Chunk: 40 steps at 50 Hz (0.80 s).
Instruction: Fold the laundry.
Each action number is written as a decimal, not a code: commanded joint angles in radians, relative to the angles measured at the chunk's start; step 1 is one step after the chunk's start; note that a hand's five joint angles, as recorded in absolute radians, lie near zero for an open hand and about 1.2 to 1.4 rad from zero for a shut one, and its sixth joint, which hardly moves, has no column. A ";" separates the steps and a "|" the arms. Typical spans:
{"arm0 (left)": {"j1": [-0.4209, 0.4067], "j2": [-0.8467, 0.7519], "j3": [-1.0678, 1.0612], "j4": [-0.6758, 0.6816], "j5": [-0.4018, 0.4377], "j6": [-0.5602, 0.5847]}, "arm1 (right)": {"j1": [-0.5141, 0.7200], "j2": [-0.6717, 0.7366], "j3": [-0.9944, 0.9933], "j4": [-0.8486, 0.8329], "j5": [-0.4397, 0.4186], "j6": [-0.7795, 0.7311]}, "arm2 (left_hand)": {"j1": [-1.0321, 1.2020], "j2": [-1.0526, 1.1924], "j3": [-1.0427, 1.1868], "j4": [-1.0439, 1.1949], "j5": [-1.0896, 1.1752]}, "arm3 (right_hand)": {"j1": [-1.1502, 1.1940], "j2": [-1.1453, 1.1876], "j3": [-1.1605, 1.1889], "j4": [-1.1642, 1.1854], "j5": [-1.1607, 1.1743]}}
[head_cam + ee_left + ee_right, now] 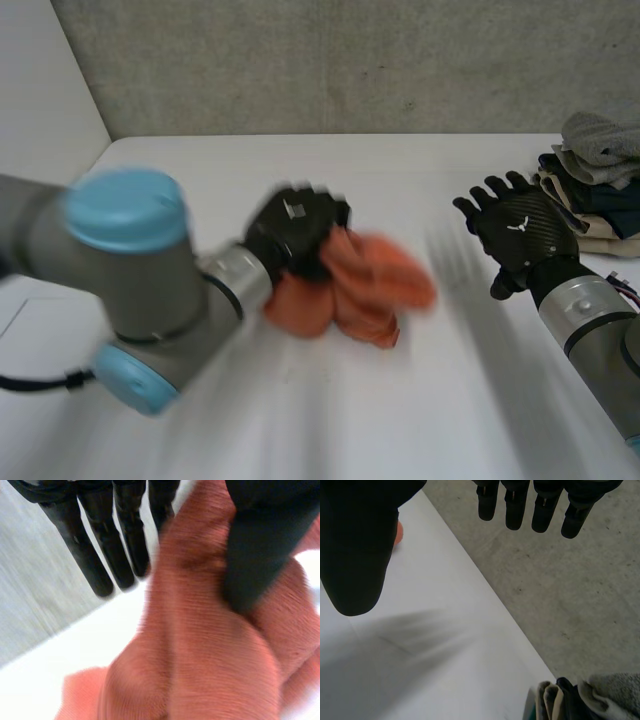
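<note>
An orange cloth [370,285] hangs bunched from my left hand over the white table [420,410], a little left of its middle. My left hand [295,235] holds the cloth's far-left part. In the left wrist view its thumb [260,545] presses into the orange cloth [210,655], which rises between the thumb and the fingers [100,565], so the hand pinches it. My right hand [520,235] hovers over the table's right side, open with fingers spread [545,505], well apart from the cloth. A sliver of the cloth [398,532] shows beside its thumb.
A pile of laundry [595,175] in grey, beige and dark colours sits at the table's far right corner, just beyond my right hand; the pile [580,700] also shows below its palm. A grey concrete wall [350,60] runs behind the table.
</note>
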 commanded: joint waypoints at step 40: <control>0.254 -0.306 0.262 -0.153 0.296 0.343 | 0.377 0.172 -0.258 0.368 0.172 0.518 | 0.474 0.366 0.363 0.365 0.371 | 0.091 0.103 0.109 0.111 0.094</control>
